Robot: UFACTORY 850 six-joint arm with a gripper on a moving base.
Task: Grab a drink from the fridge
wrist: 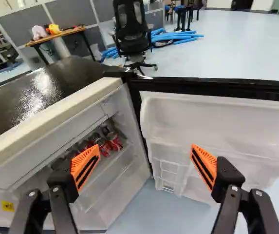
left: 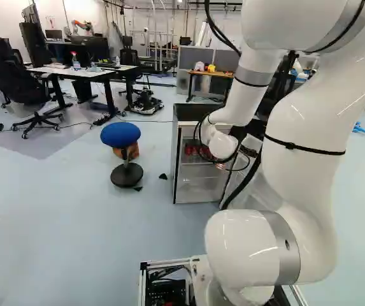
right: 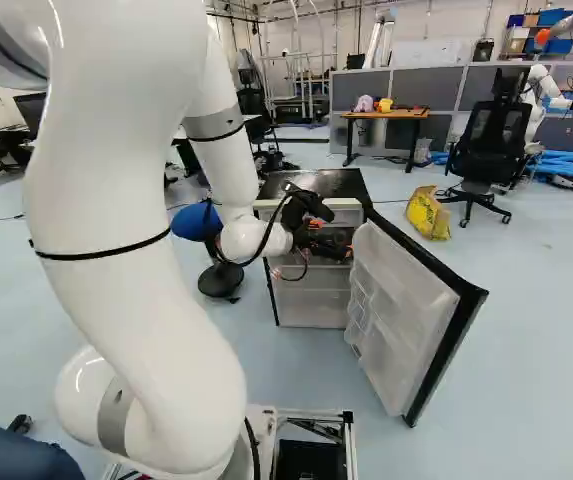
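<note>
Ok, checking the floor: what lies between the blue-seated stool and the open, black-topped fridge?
In the left base view, two small black pieces: one by the stool, one nearer the fridge.

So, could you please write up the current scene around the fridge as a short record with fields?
fridge: black-topped, ahead of the base
door: wide open, white racks inside it
drinks: red cans grouped on an inner shelf; exact count cannot be told
gripper: open, at the fridge's front, one finger toward the cans, the other toward the door
held: nothing
task state: no drink grabbed yet
nearby: blue-seated stool beside the fridge; yellow bag on the floor beyond the door
</note>
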